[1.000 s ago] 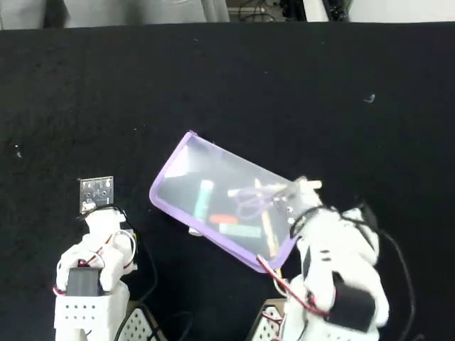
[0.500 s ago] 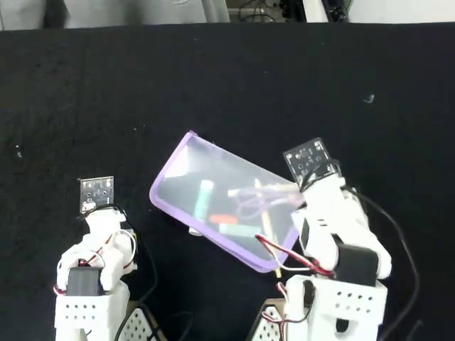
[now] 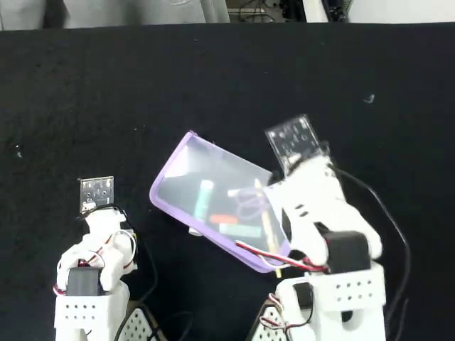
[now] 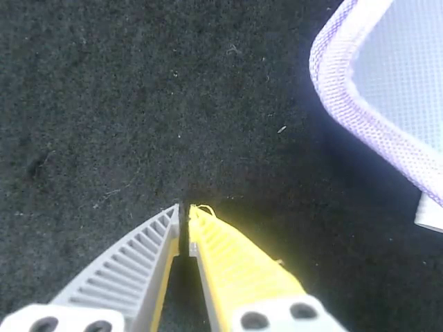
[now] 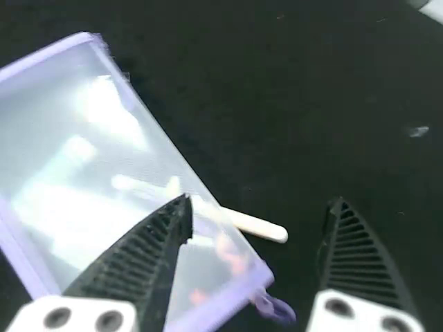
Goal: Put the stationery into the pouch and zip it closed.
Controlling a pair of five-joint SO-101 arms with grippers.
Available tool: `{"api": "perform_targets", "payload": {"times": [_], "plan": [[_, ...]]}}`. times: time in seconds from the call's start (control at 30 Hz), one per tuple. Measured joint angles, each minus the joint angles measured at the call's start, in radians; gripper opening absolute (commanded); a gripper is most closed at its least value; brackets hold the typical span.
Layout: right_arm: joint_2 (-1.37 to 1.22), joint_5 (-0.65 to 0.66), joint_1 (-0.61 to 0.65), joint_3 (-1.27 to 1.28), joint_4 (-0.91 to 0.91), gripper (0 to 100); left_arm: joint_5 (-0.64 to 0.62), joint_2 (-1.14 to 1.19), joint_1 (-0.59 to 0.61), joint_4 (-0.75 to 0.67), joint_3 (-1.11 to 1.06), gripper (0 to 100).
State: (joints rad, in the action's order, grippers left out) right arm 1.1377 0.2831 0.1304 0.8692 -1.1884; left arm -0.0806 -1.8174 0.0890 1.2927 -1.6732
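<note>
Overhead, the pouch [image 3: 213, 206] lies tilted on the black table [image 3: 106, 92], holding a green pen [image 3: 204, 197], a red piece [image 3: 223, 219] and a yellow pencil [image 3: 268, 229]. The right arm [image 3: 313, 213] hides one end of it.

From the left wrist, the left gripper [image 4: 185, 211] rests pinched together, empty, just off the pouch's purple-edged corner.

From the right wrist, the right gripper [image 5: 260, 204] spreads wide over the pouch's corner by the zipper pull [image 5: 273, 309]. A pale stick [image 5: 252, 227] juts past the edge there, and the contents are blurred.

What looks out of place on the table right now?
A pale stick pokes out past the edge of the pouch, near its purple zipper pull, so it isn't fully inside. The pouch lies askew on the table. The open right pincer hovers over that end.
</note>
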Motion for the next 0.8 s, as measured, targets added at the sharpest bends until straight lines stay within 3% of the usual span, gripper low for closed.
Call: {"api": "perform_targets", "payload": {"times": [0.17,0.33,0.53,0.8], "plan": [[-0.176,-0.072,0.087,-0.035,0.061,30.4,0.000,0.000,0.000,0.000,0.000,3],[-0.250,-0.084,0.235,-0.035,-0.012,30.4,0.000,0.000,0.000,0.000,0.000,3],[-0.222,0.025,0.456,-0.037,-0.143,30.4,0.000,0.000,0.000,0.000,0.000,3],[-0.189,0.132,0.597,0.008,-0.219,30.4,0.000,0.000,0.000,0.000,0.000,3]]}}
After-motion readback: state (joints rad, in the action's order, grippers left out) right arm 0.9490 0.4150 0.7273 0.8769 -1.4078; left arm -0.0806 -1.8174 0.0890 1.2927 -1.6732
